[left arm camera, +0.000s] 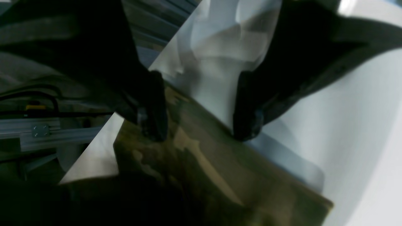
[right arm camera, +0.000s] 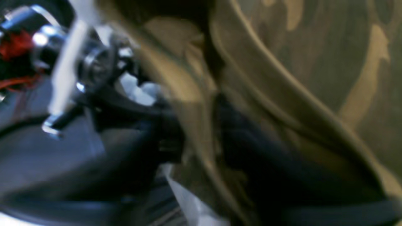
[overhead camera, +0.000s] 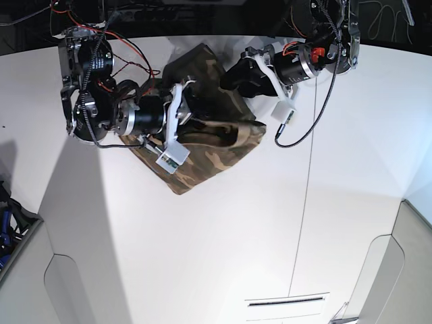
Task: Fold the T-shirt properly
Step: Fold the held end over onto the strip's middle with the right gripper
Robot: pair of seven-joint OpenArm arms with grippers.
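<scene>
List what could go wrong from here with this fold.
1. The left tool is open, with one fingertip above the T-shirt and the other above the bare table. It may close on too little cloth.
2. The right tool is buried in bunched fabric. Blur hides its grip, so it may drag several layers together.
3. The T-shirt is already in a lumpy heap, so any fold made now may come out crooked.

A robotics lab: a bare white table (overhead camera: 223, 243) carries two robot arms with exposed red and black wiring (overhead camera: 111, 40), and an aluminium frame rail (left arm camera: 37, 131) shows left of the left gripper (left arm camera: 201, 106).
</scene>
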